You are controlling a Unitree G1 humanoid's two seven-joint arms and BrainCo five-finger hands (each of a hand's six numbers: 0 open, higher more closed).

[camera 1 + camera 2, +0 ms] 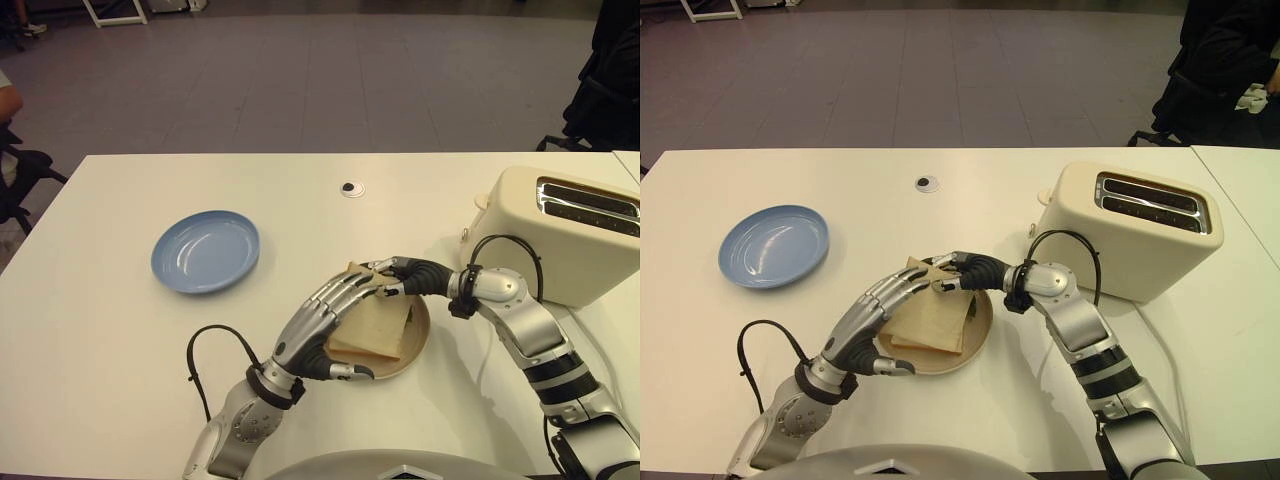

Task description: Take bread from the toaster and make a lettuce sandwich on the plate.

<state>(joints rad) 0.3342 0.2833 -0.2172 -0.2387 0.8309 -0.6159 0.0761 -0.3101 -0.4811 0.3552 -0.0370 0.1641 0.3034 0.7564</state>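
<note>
Step in hand, by my reading: closing the sandwich. Stacked bread (378,325) sits on the tan plate (418,345), near centre of the surface (110,370), just left of the toaster (560,240). The toaster's slots look dark and empty, so the fetching part seems done. The left robot hand (325,322) lies over the left edge of the top slice, fingers stretched nearly flat and gripping nothing. The right robot hand (405,275) is pinched narrow on the far corner of the same slice. I cannot tell whether lettuce lies between the slices, as the stack's edge is too small to read. The blue plate (205,250) sits well apart at far left. Next move, as judged, calls for squaring the top slice over the lower one, loosening the pinch, then lifting both hands straight up so the stack does not slide.
</note>
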